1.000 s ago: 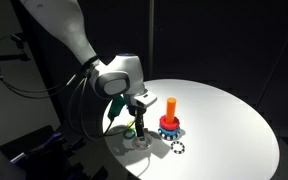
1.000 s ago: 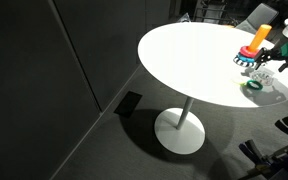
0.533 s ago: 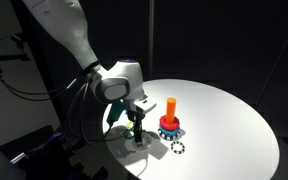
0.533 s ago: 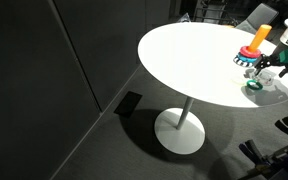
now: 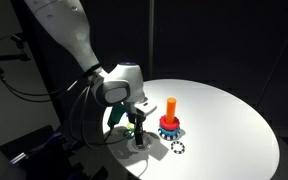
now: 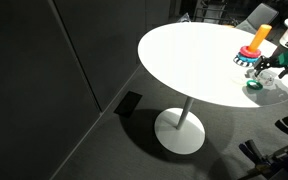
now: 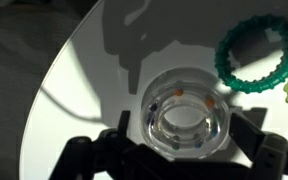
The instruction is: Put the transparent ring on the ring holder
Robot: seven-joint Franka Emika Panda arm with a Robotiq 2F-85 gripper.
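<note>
The transparent ring (image 7: 187, 151) lies flat on the white table, with small coloured beads inside its clear wall. My gripper (image 7: 186, 136) is down at table level and open. One finger (image 7: 127, 140) stands to the left of the ring and the other to the right, both very close to its wall. In an exterior view the gripper (image 5: 139, 134) is low over the ring (image 5: 142, 143) near the table's edge. The ring holder (image 5: 171, 110) is an orange peg with red and blue rings on it, just beside it, and it also shows in the other exterior view (image 6: 258, 44).
A green ring (image 7: 227, 68) lies just beyond the transparent ring and shows in both exterior views (image 5: 130, 128) (image 6: 254, 86). A black-and-white dotted ring (image 5: 177, 148) lies in front of the holder. The round table's edge (image 7: 59, 90) runs close by on the left.
My gripper has come down from a little above the table to table level around the transparent ring. The rings and the holder have not moved.
</note>
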